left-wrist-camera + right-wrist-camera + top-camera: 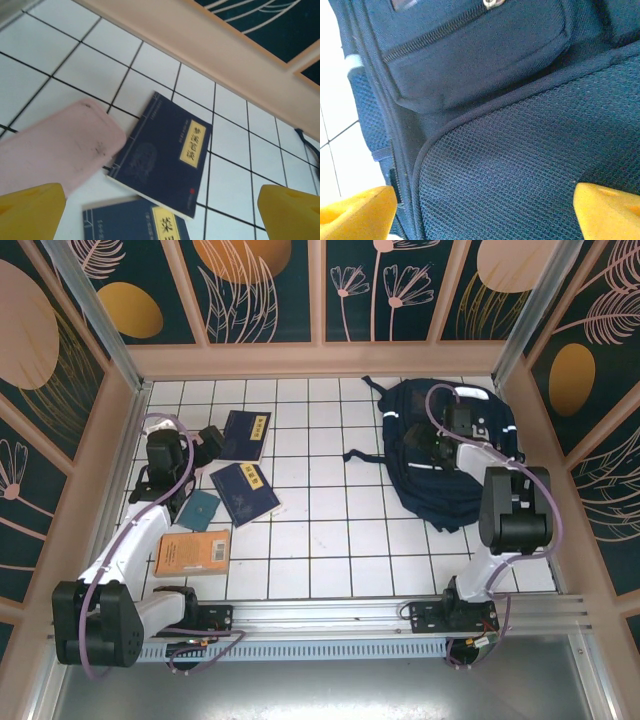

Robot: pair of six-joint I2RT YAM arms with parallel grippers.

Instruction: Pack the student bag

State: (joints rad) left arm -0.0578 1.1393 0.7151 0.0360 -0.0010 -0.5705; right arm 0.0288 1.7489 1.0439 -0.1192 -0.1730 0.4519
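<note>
Apparently little of the packing is done: the student bag [412, 480] lies at the far right of the tiled table [320, 540], while four books sit well apart from it on the left. These are two navy booklets, one farther back [246, 434] and one nearer [247, 491], a small teal book [198, 509] and an orange book [192, 552]. By this reading, every one of them has yet to go in. Whether the bag's main compartment is open cannot be told. The left claw [203, 443] hovers just beside the farther booklet, its yellow fingers spread wide and holding nothing. The right claw [437, 447] hangs over the bag, its fingers likewise apart and empty. From above, the whole layout and the gap between books and bag are plain. The left wrist camera adds closer detail: a pink, rounded object [60, 147] whose tip meets the left edge of the farther booklet [165, 150], and that booklet's yellow title label. The right wrist camera adds the bag's mesh panel [510, 165] and a pocket zip [435, 35] that looks closed.
</note>
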